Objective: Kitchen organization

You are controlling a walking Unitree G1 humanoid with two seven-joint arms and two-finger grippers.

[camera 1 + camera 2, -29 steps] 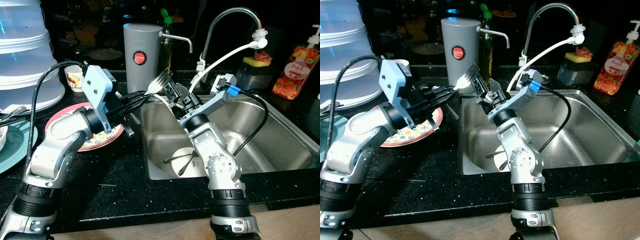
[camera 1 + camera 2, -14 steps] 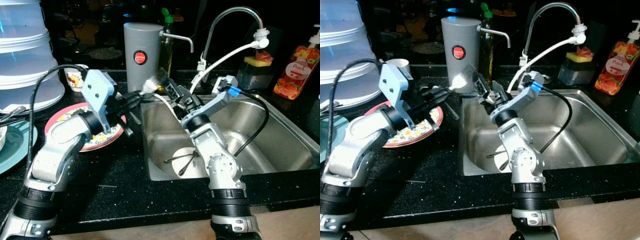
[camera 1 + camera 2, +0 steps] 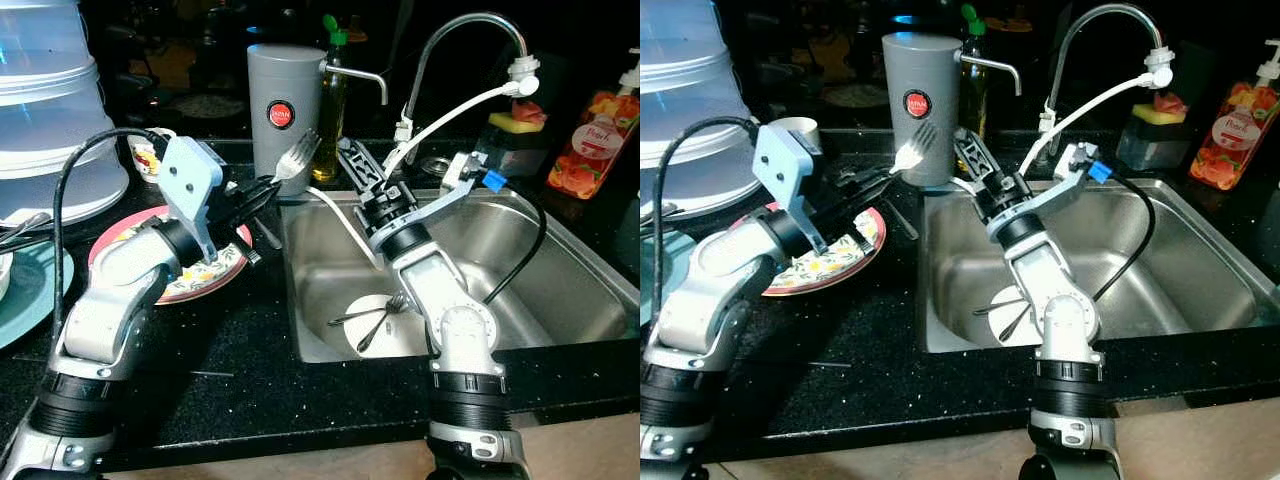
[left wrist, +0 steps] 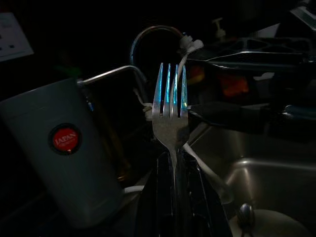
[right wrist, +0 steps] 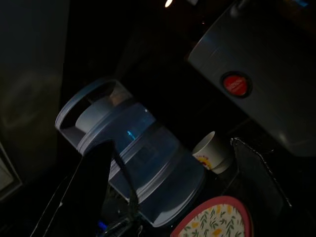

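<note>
Since a second ago the right gripper [image 3: 358,168] has let go of the fork [image 3: 297,157] and stayed about where it was; its fingers now stand spread and empty above the sink's [image 3: 560,262] near-left corner, pointing toward 11 o'clock. The fork is still in the left gripper [image 3: 262,189], which has its fingers closed on the handle, tines up and tilted toward 1 o'clock, just in front of the grey canister [image 3: 285,110] with the red badge. In the left wrist view the fork [image 4: 171,113] stands straight between the two black fingers [image 4: 163,197], tines catching bluish light.

Below the left arm a flowered plate [image 3: 205,275] with a red rim lies on the black counter [image 3: 250,370], at 9 o'clock from the sink. On the sink floor a small white dish [image 3: 385,325] carries what look like two pieces of cutlery [image 3: 375,315] (the glare makes their kind hard to tell). The tap [image 3: 470,45] arches over the basin with a white hose [image 3: 450,110] running from its nozzle. At 2 o'clock of the sink are a sponge [image 3: 515,120] on a dark holder and a soap bottle [image 3: 592,135]. A small cup [image 3: 148,155] and stacked clear containers [image 3: 50,110] sit at 10 o'clock of the plate.
</note>
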